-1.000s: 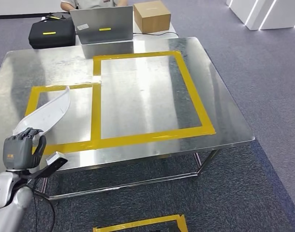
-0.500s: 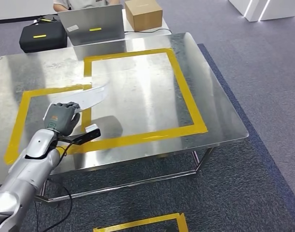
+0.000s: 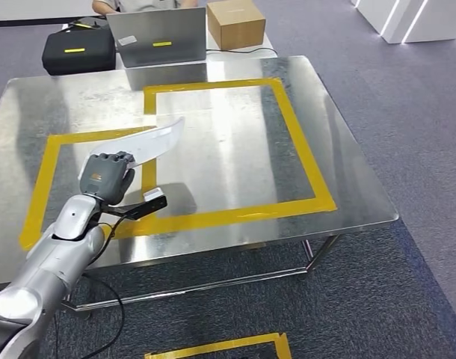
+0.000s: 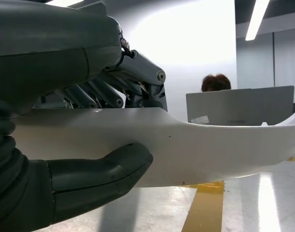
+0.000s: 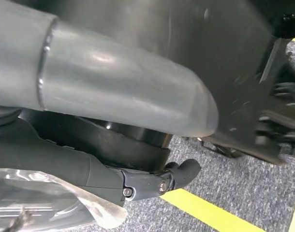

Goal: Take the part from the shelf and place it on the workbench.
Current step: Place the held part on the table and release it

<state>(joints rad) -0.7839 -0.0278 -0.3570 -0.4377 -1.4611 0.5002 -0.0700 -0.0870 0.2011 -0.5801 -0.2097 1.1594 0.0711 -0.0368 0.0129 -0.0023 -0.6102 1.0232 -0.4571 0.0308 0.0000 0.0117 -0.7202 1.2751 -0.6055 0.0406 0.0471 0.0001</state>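
No text can be read anywhere (the laptop (image 3: pixel 158 37) stickers are too small).

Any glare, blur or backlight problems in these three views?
Head view: sharp, with bright ceiling-light glare on the steel table and a soft shadow under the part. Left wrist view: backlit by a blown-out wall, so the left hand reads dark and the laptop soft. Right wrist view: dim and blurred up close.

Left hand (image 3: pixel 105 177) with white part (image 3: pixel 158 141) now farther over workbench (image 3: pixel 350 187)
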